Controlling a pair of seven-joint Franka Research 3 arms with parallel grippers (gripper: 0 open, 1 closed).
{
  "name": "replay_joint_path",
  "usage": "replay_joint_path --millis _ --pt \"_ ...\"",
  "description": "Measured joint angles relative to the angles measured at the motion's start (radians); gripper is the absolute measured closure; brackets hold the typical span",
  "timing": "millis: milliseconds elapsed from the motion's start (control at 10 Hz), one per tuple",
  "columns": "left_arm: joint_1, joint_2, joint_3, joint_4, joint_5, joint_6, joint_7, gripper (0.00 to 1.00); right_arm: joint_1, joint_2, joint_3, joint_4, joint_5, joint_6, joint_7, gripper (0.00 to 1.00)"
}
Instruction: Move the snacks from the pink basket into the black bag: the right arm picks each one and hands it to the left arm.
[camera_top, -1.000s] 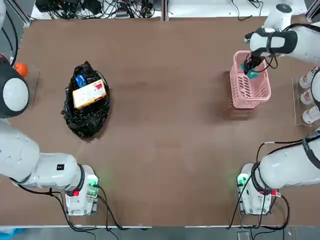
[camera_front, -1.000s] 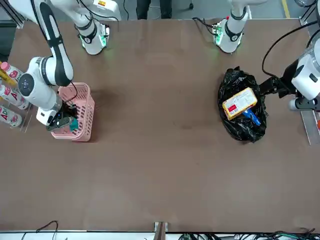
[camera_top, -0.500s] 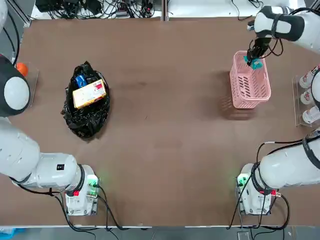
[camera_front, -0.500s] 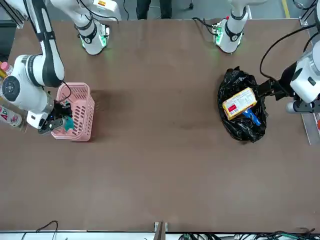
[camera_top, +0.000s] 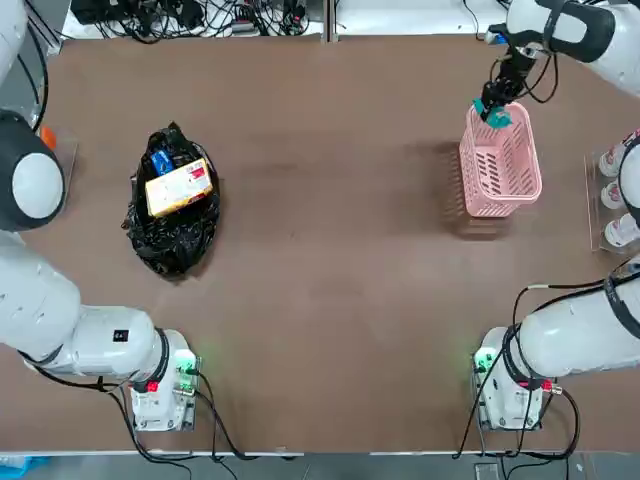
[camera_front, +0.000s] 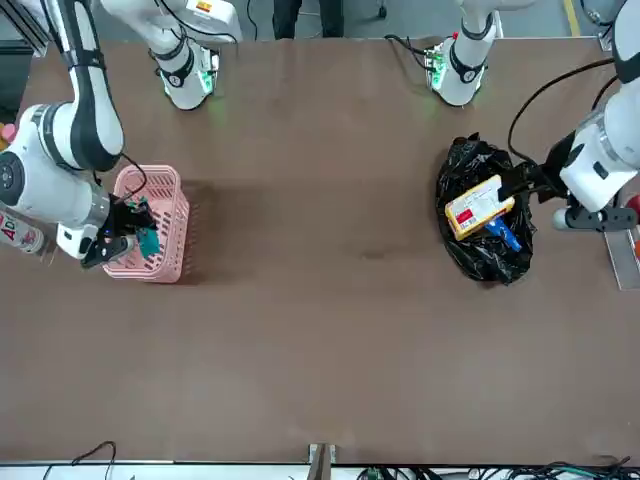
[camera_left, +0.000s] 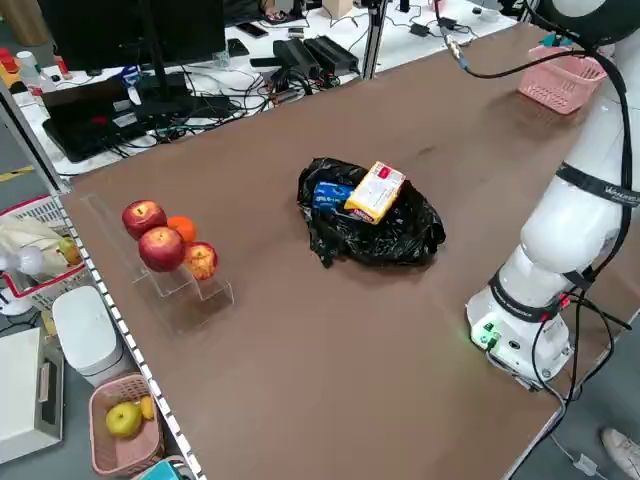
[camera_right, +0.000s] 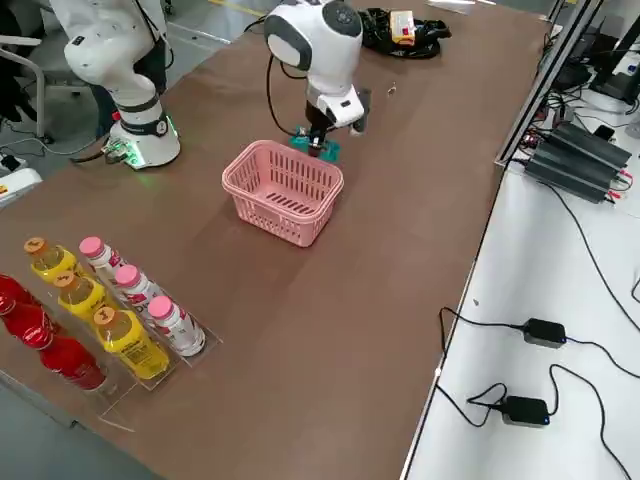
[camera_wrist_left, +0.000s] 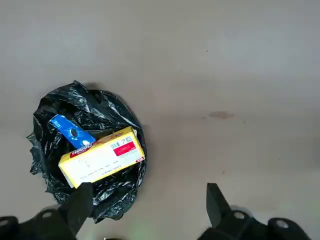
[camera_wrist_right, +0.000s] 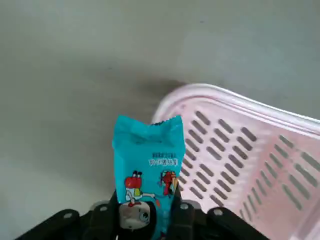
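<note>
My right gripper (camera_wrist_right: 149, 212) is shut on a teal snack packet (camera_wrist_right: 148, 162), held in the air over the far end of the pink basket (camera_top: 520, 178). The front view shows the packet (camera_front: 148, 240) over the basket (camera_front: 170, 225), whose inside looks bare in the right side view (camera_right: 283, 190). The black bag (camera_top: 172, 240) lies at the left of the table with a yellow box (camera_top: 178, 187) and a blue packet (camera_top: 160, 160) on it. My left gripper (camera_wrist_left: 147, 205) hangs open high above the table beside the bag (camera_wrist_left: 52, 115).
Bottles (camera_right: 120, 310) stand in a clear rack at the right edge, beside the basket. Apples and an orange (camera_left: 165, 245) sit on a clear stand at the left edge. Cables and power bricks (camera_right: 530, 330) lie on the white bench beyond the table's far edge.
The right gripper has lifted the teal packet out of the basket and carried it toward the basket's far end. The left arm has shifted slightly toward the bag.
</note>
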Motion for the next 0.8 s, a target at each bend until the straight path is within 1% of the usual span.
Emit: replay_joint_path --millis 100,300,400,500,600,800 --pt "0.004 0.005 0.000 0.000 -0.062 0.000 0.000 0.00 0.061 0.000 0.003 0.030 0.014 -0.019 0.002 0.62" --pt "0.030 0.011 0.005 -0.001 -0.245 0.000 0.000 0.00 0.237 -0.001 0.010 0.117 0.029 -0.033 0.088 0.63" --pt "0.038 0.026 0.006 -0.002 -0.315 0.014 -0.006 0.00 0.335 -0.001 0.012 0.168 0.030 -0.034 0.141 0.63" --pt "0.037 0.049 0.006 -0.002 -0.366 0.051 -0.035 0.00 0.414 0.002 0.013 0.224 0.029 -0.035 0.175 0.64" --pt "0.028 0.073 0.003 -0.003 -0.399 0.096 -0.075 0.00 0.465 0.015 0.013 0.274 0.029 -0.034 0.185 0.64" --pt "-0.006 0.104 -0.001 -0.004 -0.462 0.164 -0.142 0.00 0.507 0.079 0.012 0.372 0.029 -0.030 0.181 0.64"
